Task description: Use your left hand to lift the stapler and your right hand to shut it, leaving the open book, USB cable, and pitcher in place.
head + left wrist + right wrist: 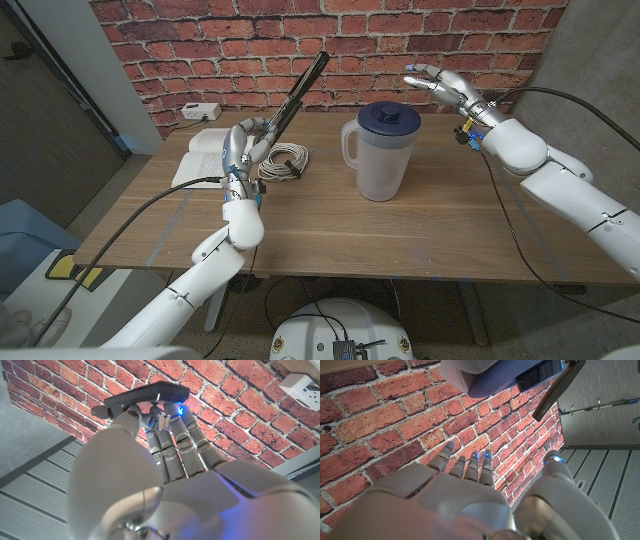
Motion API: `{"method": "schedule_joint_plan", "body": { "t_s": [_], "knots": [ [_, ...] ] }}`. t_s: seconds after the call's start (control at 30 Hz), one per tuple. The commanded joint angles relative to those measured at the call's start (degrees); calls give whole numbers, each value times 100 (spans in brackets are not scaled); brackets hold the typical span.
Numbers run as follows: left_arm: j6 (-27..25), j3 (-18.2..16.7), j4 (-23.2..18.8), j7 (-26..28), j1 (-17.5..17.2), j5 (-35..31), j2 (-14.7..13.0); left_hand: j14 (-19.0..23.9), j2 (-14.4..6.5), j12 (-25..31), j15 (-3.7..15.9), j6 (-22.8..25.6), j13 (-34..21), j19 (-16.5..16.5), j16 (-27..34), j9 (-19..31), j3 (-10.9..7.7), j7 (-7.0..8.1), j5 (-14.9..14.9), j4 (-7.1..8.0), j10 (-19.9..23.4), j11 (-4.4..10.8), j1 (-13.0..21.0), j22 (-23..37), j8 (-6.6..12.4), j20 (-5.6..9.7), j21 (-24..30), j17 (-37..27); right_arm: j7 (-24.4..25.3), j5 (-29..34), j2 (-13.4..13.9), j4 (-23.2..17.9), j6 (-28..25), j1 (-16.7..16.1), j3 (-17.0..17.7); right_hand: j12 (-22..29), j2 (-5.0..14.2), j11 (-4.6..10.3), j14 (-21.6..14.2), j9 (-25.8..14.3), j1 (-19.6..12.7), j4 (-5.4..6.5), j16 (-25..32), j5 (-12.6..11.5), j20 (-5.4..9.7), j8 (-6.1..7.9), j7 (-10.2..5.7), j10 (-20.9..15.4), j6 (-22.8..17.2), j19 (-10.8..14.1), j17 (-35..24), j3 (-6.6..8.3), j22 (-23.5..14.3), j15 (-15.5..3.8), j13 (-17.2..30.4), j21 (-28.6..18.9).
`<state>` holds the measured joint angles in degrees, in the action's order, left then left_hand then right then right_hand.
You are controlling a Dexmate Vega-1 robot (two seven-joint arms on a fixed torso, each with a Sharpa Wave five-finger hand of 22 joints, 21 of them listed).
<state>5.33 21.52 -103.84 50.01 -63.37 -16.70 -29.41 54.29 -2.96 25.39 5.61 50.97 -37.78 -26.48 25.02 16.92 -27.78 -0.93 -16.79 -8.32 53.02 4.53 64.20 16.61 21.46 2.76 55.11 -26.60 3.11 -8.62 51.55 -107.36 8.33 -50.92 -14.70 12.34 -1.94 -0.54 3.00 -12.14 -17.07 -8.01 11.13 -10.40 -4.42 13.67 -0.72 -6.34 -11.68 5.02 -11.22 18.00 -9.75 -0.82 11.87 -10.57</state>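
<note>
Two white robot arms work above a wooden table (420,240) set against a red brick wall (200,50). At the table's far left, the left hand (243,145) grasps the base of a black stapler (300,88), raised clear of the tabletop and slanting up toward the wall. The left wrist view shows the fingers (175,440) wrapped around the stapler's (145,397) dark body against the bricks. Beneath the lifted hand, toward the far left corner, lies an open book (205,155), with a coiled USB cable (285,162) just beside it on the wood. A clear pitcher (382,152) with a dark blue lid stands upright near the middle of the table, toward the far edge. The right hand (445,88) hangs in the air over the far right corner, released, fingers spread and grasping nothing, well apart from the stapler. A white power strip (200,111) sits against the wall behind the book.
</note>
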Motion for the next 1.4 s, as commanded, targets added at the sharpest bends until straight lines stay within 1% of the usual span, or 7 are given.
{"method": "schedule_joint_plan", "body": {
  "t_s": [0.03,0.33,0.47,0.7,0.8,0.87,1.4],
  "knots": [
    [295,-67,-35,-67,-87,-1,-10,196,-338,-33,745,290,-21,52,-25,45,-160,276,-37,-142,285,251,285,-18,38,250,56,-13,-72,-33,-14,-71,-41,90,-41,-25,-8,-28,38,-21,-56,-11,15,6,-38,-68,50,-8,192,-24,-15,-47,-9,-4,10,2],
    [549,-110,-28,-207,-108,146,61,208,-350,-54,736,282,-56,68,-17,96,-149,309,-16,-150,287,259,293,-70,55,254,117,-48,-93,-10,57,-221,-178,77,-19,-18,-12,-126,234,-22,-62,-6,-24,7,-21,-64,110,-45,153,-130,-21,-66,-11,95,8,16],
    [672,-108,-22,-259,-96,147,82,206,-333,-62,742,291,-46,71,-32,107,-153,312,-12,-165,319,263,303,-88,62,261,140,-43,-165,-45,115,-260,-174,79,8,6,-16,-21,248,-22,-66,-6,-10,8,20,-53,83,-120,110,-153,-24,-73,-10,100,9,12],
    [763,-81,88,-222,-46,60,175,233,-336,-81,758,316,-48,82,-42,110,-158,301,-4,-159,334,270,301,-123,67,269,179,-42,-308,-64,213,-352,-202,101,5,35,-17,-8,238,-22,-99,-21,11,6,19,-64,37,-217,127,-158,-24,-69,-9,93,11,3],
    [827,-83,105,-241,-43,79,199,232,-333,-92,762,316,-39,90,-46,106,-156,311,1,-160,348,255,303,-138,61,269,195,-47,-348,-33,223,-368,-182,134,-25,51,-18,55,190,-22,-145,-38,43,4,119,-70,14,-284,137,-147,-24,-62,-7,-64,18,-10],
    [888,-87,99,-296,-45,118,193,232,-329,-96,759,318,-45,91,-48,105,-153,313,5,-161,349,255,303,-148,60,271,208,-51,-399,-15,230,-376,-170,178,-54,80,-8,125,186,-23,-180,-47,52,2,139,-86,-58,-376,178,-142,-22,-53,-6,-78,26,-16],
    [1169,-123,138,-438,-51,174,276,232,-346,-134,752,318,-87,129,-73,113,-154,322,29,-152,337,270,307,-224,51,273,290,-73,-606,-39,155,-266,-140,416,-218,103,11,194,77,-28,-282,-73,106,-2,126,-87,-138,-459,200,-100,-21,-27,-4,-123,68,-35]
  ]
}}
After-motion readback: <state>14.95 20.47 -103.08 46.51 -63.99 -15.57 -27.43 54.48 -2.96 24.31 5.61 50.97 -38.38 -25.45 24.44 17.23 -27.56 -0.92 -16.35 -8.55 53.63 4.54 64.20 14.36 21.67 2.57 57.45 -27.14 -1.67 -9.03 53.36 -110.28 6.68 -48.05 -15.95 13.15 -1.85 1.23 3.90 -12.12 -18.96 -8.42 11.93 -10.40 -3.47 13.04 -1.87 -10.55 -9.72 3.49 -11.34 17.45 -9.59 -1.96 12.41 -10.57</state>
